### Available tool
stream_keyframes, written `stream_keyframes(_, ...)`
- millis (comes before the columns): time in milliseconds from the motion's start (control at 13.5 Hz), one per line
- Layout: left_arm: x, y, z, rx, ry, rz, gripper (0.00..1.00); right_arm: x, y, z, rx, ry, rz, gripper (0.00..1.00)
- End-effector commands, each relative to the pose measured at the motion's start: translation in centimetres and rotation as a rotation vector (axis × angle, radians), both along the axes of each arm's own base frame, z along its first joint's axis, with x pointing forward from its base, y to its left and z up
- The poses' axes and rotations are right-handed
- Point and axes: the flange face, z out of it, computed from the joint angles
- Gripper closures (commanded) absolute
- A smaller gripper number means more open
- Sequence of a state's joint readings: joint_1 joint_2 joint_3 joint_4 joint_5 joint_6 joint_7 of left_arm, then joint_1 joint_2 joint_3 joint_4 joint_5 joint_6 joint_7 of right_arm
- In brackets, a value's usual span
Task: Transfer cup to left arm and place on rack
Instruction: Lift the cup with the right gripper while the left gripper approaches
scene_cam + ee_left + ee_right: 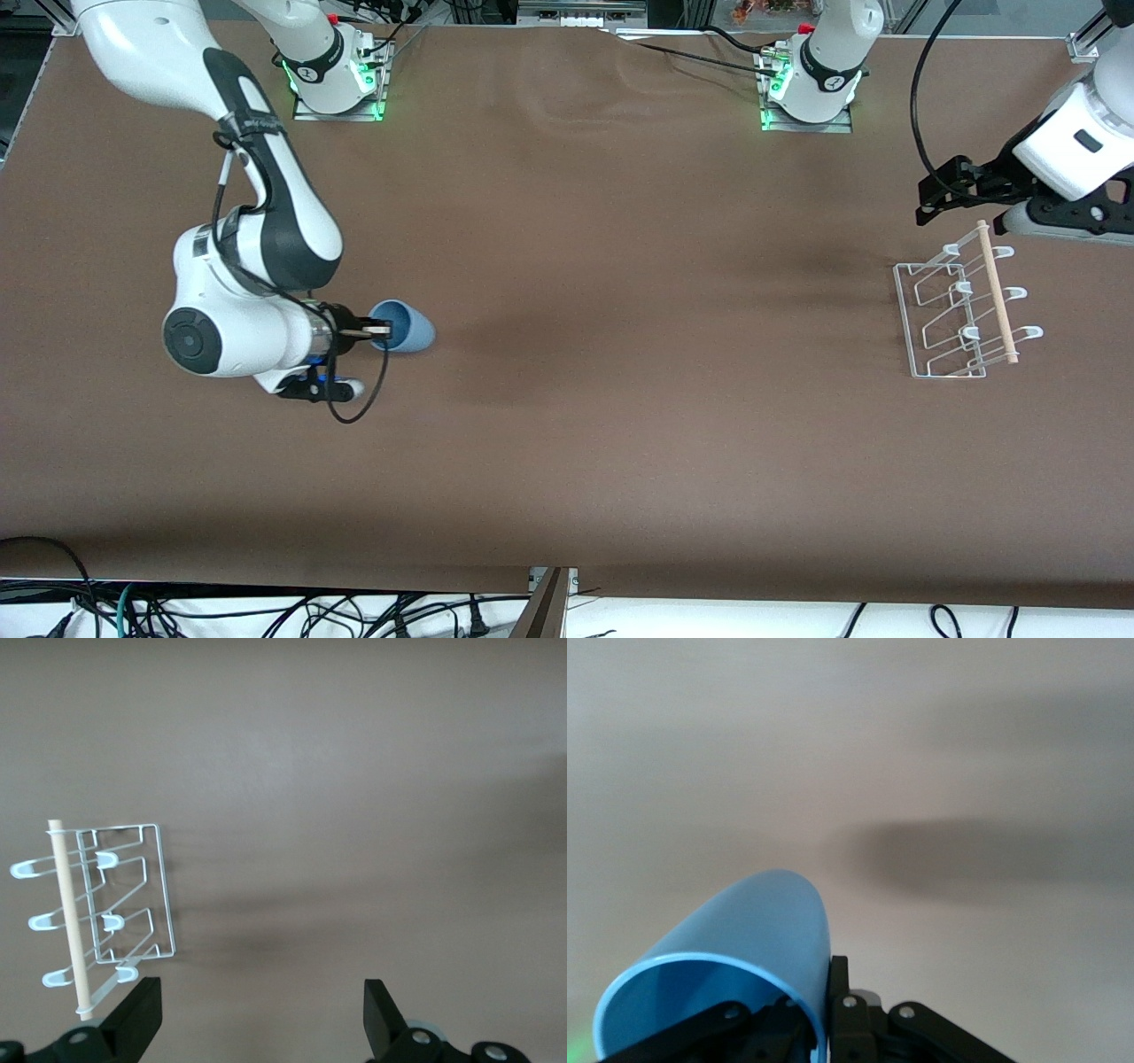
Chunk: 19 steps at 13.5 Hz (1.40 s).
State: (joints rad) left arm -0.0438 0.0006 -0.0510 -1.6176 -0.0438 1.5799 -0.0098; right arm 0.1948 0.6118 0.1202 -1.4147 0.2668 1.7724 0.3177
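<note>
Over the table [567, 425], my right fingers [379, 330] pinched the cup's [409, 328] rim; left fingers [257, 1014] hung apart above the rack [961, 310].

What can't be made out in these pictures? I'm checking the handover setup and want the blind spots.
- Cup base: in the right wrist view its own wall hides it; its lower rim is cut off by the picture edge.
- Right gripper shuts on the cup's rim, one finger inside; that finger's tip is hidden in the cup.
- Left gripper, open near the rack: front view's edge cuts off its arm.
</note>
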Motion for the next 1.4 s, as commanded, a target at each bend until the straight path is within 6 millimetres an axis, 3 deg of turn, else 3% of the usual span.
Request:
stream_keyframes(0, 0.3, -2.0, -1.7, -0.044, 0.096, -0.04, 0.0, -1.2, 7.5, 2.7, 0.059, 0.046, -0.155, 1.0)
stream_keyframes(222, 1.1, -4.7, -4.6, -0.105, 0.163, -0.113, 0.0, -3.2, 16.1, 4.9, 0.224, 0.074, -0.339, 1.0)
stream_keyframes(443, 2.2, -6.8, -7.3, -0.285, 0.18, -0.322, 0.0, -5.8, 23.2, 6.4, 0.274, 0.042, -0.494, 1.0)
stream_keyframes(517, 2.5, -7.1, -8.0, -0.334, 0.174, -0.403, 0.0, -7.1, 25.6, 7.7, 0.294, 0.043, -0.522, 1.0)
stream_keyframes(739, 3.1, -8.6, -9.9, -0.505, 0.131, -0.626, 0.0, -8.0, 27.7, 10.7, 0.31, 0.119, -0.642, 1.0)
stream_keyframes(961, 3.6, -9.1, -11.3, -0.617, 0.031, -0.88, 0.0, -7.3, 27.6, 13.3, 0.33, 0.198, -0.776, 1.0)
stream_keyframes(1330, 4.1, -12.8, -10.2, -0.664, -0.202, -1.177, 0.0, -7.1, 27.5, 13.6, 0.352, 0.235, -0.802, 1.0)
